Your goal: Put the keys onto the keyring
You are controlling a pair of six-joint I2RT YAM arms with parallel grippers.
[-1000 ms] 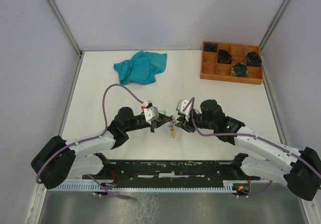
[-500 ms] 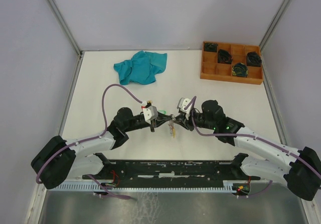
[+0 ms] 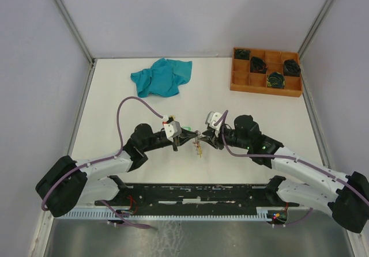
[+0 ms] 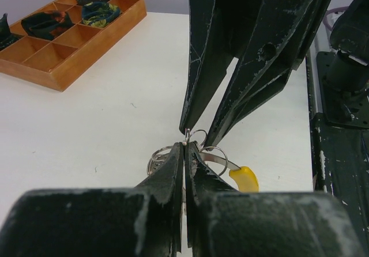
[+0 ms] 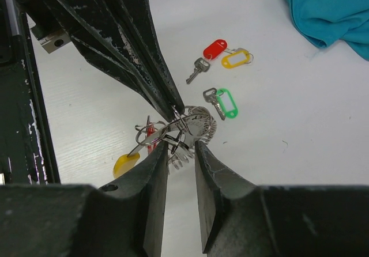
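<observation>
Pale tabletop [image 3: 230,107] stretched out under me with grey walls behind it. A teal cloth [image 3: 161,77] sat crumpled at the far left, and an orange tray [image 3: 265,90] holding dark coiled bundles [image 3: 275,80] stood at the far right. Both my arms met over the middle of the table, their tips almost nose to nose.

My left pincer [image 4: 184,147] was pressed tight together, nipping a thin wire of the keyring [image 4: 214,153] right at its tips, and the bunch of silver loops hung from that pinch. A yellow tag [image 4: 244,177] dangled off the bunch to one side. Something red showed among the loops, too tangled for me to make out.

My right pincer [image 5: 181,153] reached in from the opposite side with its fingers [image 5: 214,170] parted. The loops and a toothed blade sat in the gap between them.

Loose keys [image 5: 211,101] lay flat on the table beyond the bunch, none of them on the ring. The nearest, just beside the bunch, wore a green tag [image 5: 226,103]. Farther off lay one with a red tag [image 5: 214,49]. A second yellow tag [image 5: 236,58] rested right beside the red one, and I could not make out its key. All of these lay well short of the cloth.
</observation>
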